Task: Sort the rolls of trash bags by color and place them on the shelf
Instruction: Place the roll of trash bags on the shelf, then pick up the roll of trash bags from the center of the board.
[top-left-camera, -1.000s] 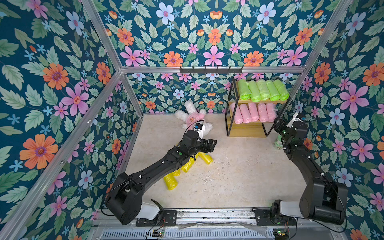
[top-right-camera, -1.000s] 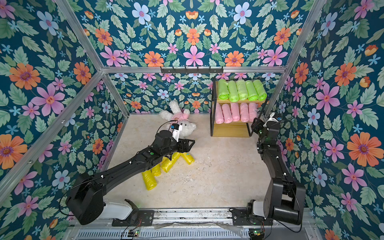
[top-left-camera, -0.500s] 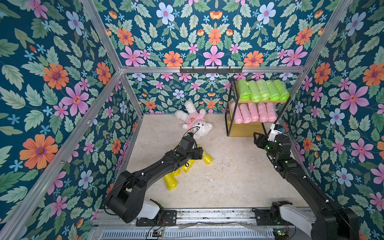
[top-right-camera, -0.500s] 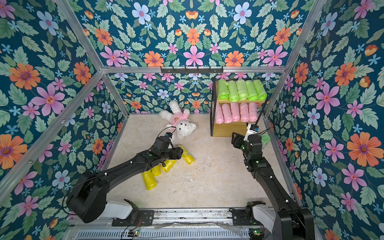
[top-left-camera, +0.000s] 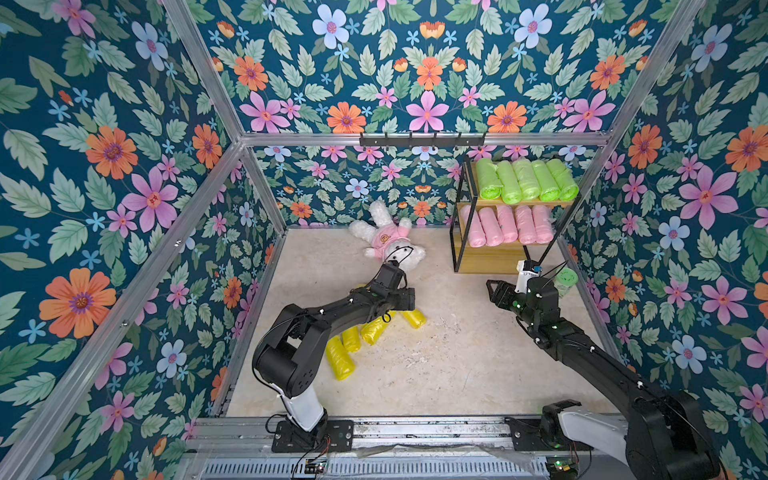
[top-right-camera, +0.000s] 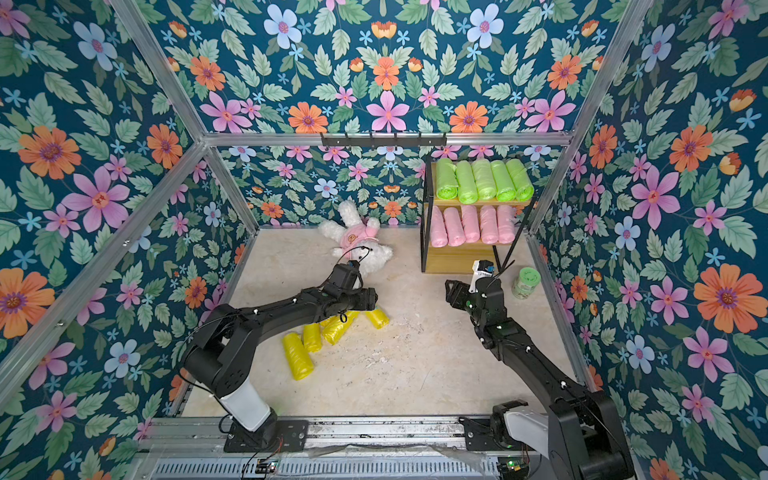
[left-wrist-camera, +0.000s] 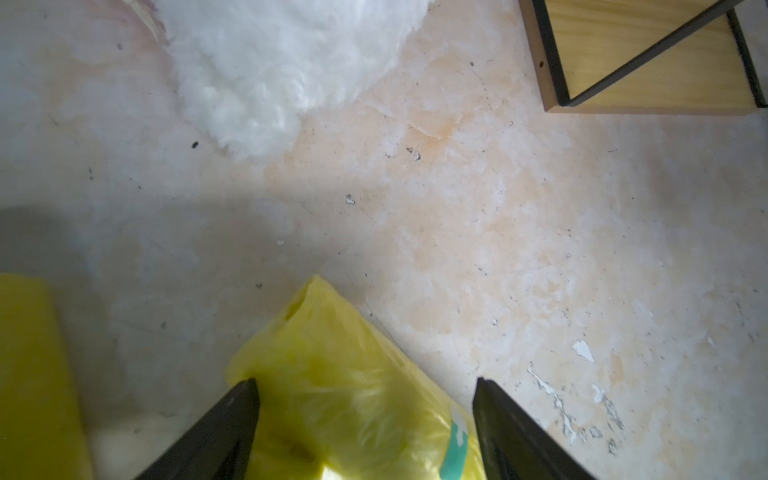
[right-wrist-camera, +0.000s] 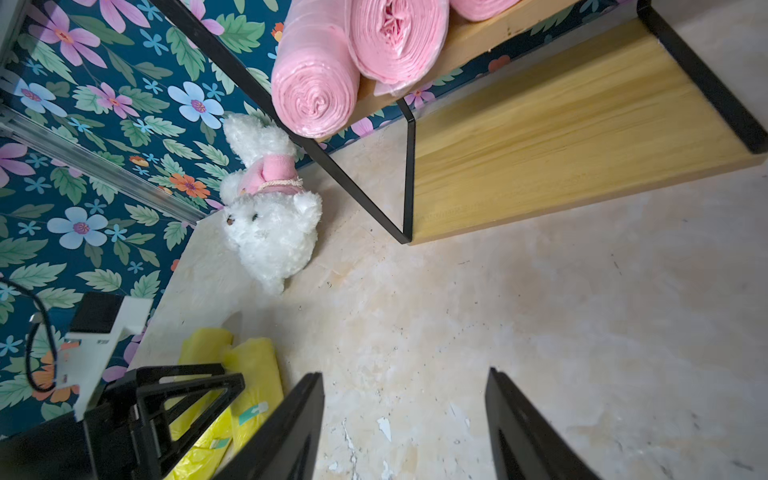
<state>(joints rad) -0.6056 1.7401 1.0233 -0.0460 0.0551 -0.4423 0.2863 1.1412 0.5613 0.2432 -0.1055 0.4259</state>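
Broadly, the floor (top-left-camera: 457, 365) is lying open across the middle and toward the near edge. The shelf (top-left-camera: 494, 262) is standing in the far right corner, with its lowest board bare and resting on the floor. The green rolls (top-left-camera: 525, 180) are filling the top board and the pink rolls (top-left-camera: 505, 224) the middle one, side by side. A plush rabbit (top-left-camera: 392, 245) is lying by the back wall (top-left-camera: 332, 191), and a pale-green jar (top-left-camera: 566, 280) is standing beside the right wall (top-left-camera: 602, 266).

The yellow rolls (top-left-camera: 340, 359) are lying clustered on the floor, partly under the left arm (top-left-camera: 332, 307). The left gripper (left-wrist-camera: 365, 386) is hanging with its jaws apart over one yellow roll (left-wrist-camera: 353, 407), whose end is poking out between the fingers. Whether they are touching it I cannot tell. The right gripper (right-wrist-camera: 405, 376) is hovering over bare floor in front of the shelf, jaws apart with nothing between them, clear of the yellow rolls.
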